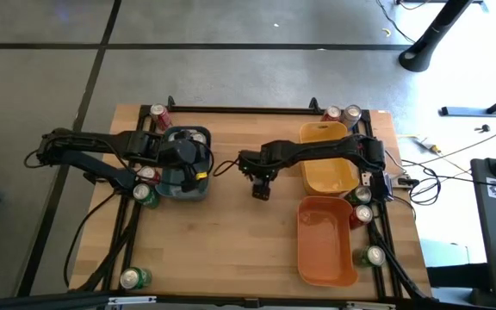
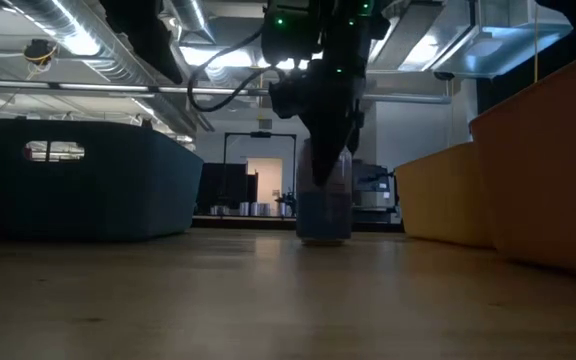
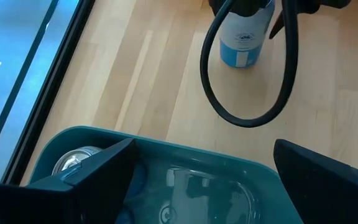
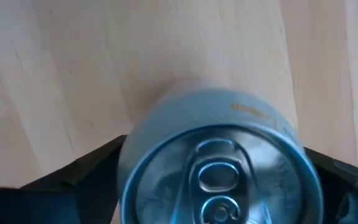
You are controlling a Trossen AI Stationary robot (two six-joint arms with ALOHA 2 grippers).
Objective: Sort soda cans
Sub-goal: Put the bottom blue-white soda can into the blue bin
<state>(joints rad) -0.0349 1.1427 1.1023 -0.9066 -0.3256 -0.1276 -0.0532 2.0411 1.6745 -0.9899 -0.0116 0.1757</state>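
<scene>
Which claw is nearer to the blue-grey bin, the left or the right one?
Left. The left claw hangs directly over the blue-grey bin; the right claw is at mid-table, around a silver can.

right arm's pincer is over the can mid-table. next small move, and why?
Probably lift the right pincer straight up. Its fingers stand apart on either side of the pale blue can, which stands upright on the table, apparently set down, so rising clears it without tipping it.

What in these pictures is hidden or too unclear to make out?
- High view: pale blue and silver metal can, hidden beneath the right end effector.
- Low view: that can's label, dark against the light.
- Left wrist view: blue-grey plastic bin, contents blocked by the left end effector.
</scene>
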